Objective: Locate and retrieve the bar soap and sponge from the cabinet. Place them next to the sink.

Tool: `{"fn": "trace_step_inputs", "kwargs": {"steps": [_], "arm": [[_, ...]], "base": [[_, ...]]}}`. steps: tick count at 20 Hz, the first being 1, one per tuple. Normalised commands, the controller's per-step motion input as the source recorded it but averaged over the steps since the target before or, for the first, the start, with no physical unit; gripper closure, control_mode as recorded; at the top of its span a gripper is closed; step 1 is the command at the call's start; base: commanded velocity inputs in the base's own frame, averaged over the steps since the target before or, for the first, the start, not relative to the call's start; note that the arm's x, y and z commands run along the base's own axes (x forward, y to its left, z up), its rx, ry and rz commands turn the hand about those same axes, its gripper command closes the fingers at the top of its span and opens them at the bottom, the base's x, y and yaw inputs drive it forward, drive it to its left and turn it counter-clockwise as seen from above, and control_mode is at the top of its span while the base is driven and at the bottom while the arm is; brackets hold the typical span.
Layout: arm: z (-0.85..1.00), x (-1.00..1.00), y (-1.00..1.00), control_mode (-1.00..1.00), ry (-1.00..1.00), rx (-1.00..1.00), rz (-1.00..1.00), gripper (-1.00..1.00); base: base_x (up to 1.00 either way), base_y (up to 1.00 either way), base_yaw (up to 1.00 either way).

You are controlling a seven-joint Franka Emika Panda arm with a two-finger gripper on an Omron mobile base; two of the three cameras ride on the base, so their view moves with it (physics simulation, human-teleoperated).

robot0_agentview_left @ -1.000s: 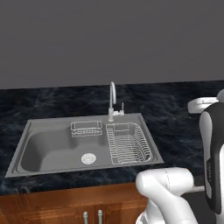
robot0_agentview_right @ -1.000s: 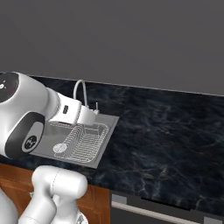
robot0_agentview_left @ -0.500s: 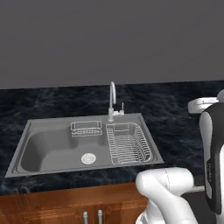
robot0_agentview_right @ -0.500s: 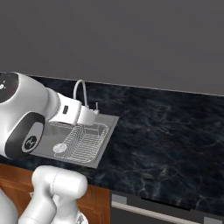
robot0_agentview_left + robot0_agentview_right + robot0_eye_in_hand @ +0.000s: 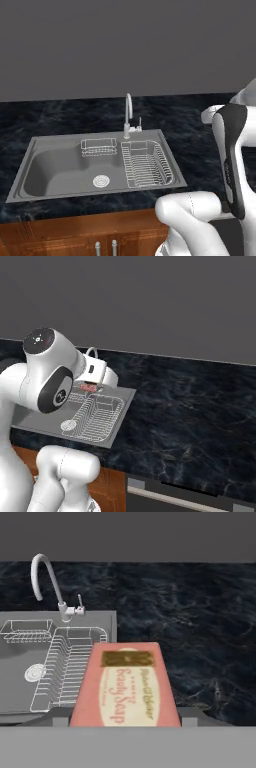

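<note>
The bar soap (image 5: pixel 125 684), a reddish-pink block with a cream label, fills the lower middle of the hand view. My gripper (image 5: pixel 125 717) is shut on it, one finger at each long side. The soap hangs above the dark counter just right of the sink (image 5: pixel 107 619), over its right rim. In the right base view the gripper (image 5: pixel 92 387) and the red soap (image 5: pixel 89 387) sit above the sink's (image 5: pixel 120 421) far right corner. The sink (image 5: pixel 55 165) also lies at the centre left of the left base view. The sponge and the cabinet are out of view.
A chrome faucet (image 5: pixel 128 112) stands behind the basin, with a wire dish rack (image 5: pixel 145 165) and a small wire basket (image 5: pixel 98 147) inside. Black marble counter (image 5: pixel 190 406) stretches to the right of the sink. Wooden drawer fronts (image 5: pixel 75 235) run below.
The arm's upper joints have swung a little to the right in the right base view, carrying the soap slightly that way. The grip is unchanged.
</note>
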Motion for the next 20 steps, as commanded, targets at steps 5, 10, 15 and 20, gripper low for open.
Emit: {"fn": "trace_step_inputs", "kwargs": {"steps": [5,10,15,20], "arm": [[-0.31,0.87,-0.21,-1.0,0.13,-0.01,0.05,1.0],[-0.44,0.92,-0.22,-1.0,0.1,-0.01,0.0,1.0],[-0.69,0.76,-0.14,-1.0,0.0,0.0,0.0,1.0],[-0.88,0.64,-0.04,-1.0,0.01,0.0,0.0,1.0]], "base": [[0.0,0.0,0.0],[0.0,0.0,0.0],[0.0,0.0,0.0],[0.0,0.0,0.0]]}}
